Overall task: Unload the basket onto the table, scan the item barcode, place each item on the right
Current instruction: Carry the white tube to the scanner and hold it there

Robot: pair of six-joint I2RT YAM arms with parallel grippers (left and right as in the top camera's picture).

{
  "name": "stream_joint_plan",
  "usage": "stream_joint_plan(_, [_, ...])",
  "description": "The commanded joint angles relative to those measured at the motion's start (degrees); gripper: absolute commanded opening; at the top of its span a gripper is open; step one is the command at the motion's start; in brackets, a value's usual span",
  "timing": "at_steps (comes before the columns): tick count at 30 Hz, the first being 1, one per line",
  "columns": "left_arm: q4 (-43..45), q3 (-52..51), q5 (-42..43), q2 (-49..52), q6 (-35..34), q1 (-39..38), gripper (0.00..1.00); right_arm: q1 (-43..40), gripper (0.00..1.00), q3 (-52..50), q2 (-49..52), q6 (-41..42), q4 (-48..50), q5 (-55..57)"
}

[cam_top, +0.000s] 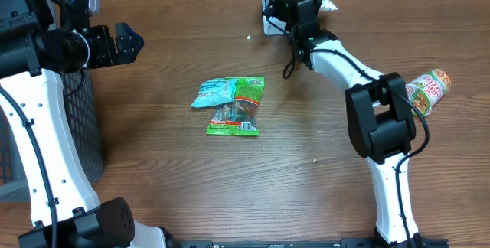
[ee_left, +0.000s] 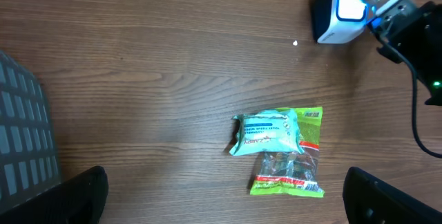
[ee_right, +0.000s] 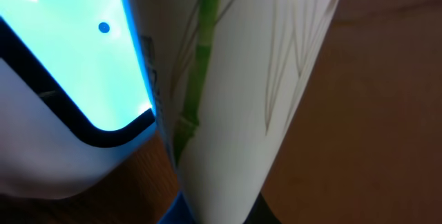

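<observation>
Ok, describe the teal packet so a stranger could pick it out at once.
Look to the middle of the wooden table, where two snack packets lie overlapping. The teal packet is the one on the side of the mesh basket. Unlike the green packet, with its clear window and red strip, it is pale blue-green and opaque.

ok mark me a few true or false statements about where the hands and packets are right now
1. The right hand holds a white packet by the scanner. True.
2. The left hand is shut on the teal packet. False: it is open and empty; the packet lies on the table.
3. The teal packet overlaps the green packet. True.
4. The scanner stands beside the basket. False: the basket is at the left edge, far from it.
</observation>
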Motion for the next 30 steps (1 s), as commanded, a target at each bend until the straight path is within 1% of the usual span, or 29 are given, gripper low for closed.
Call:
stream_joint_plan(1, [0.09, 0.59, -0.2, -0.22, -0.17, 0.31, 1.0, -0.24, 0.04, 1.62, -0.79, -0.76, 2.03, 1.99])
stream_joint_plan(10, [0.09, 0.59, -0.2, -0.22, -0.17, 0.31, 1.0, -0.17, 0.04, 1.62, -0.79, -1.38, 2.49, 3.02])
stream_joint_plan(13, [0.09, 0.59, -0.2, -0.22, -0.17, 0.31, 1.0, -0.15, 0.04, 1.62, -0.79, -1.86, 3.87, 4.17])
stream_joint_plan(18, [0.09, 0.59, -0.2, -0.22, -0.17, 0.31, 1.0, 1.01, 0.04, 1.62, -1.03, -5.46, 7.04, 7.54])
stream_joint_plan(22, [0.09, 0.59, -0.2, -0.22, -0.17, 0.31, 1.0, 2.89, 0.04, 1.62, -2.25, -5.33, 8.87, 8.83])
stream_joint_plan(24, [0.09, 0.59, -0.2, -0.22, -0.17, 0.31, 1.0, 3.58, 0.04, 1.62, -3.82, -3.06, 8.26, 8.96])
stream_joint_plan(25, [0.09, 0.59, -0.2, -0.22, -0.17, 0.31, 1.0, 4.04, 0.04, 1.62, -6.88, 2.21, 5.62, 8.57])
stream_joint_plan(28, [0.09, 0.59, -0.2, -0.22, -0.17, 0.31, 1.0, 4.24, 0.04, 1.62, -13.29, 9.14, -2.91, 6.69])
stream_joint_plan(30, [0.09, 0.59, -0.2, -0.22, -0.17, 0.31, 1.0, 4.24, 0.04, 1.62, -18.49, 15.82, -10.08, 5.88])
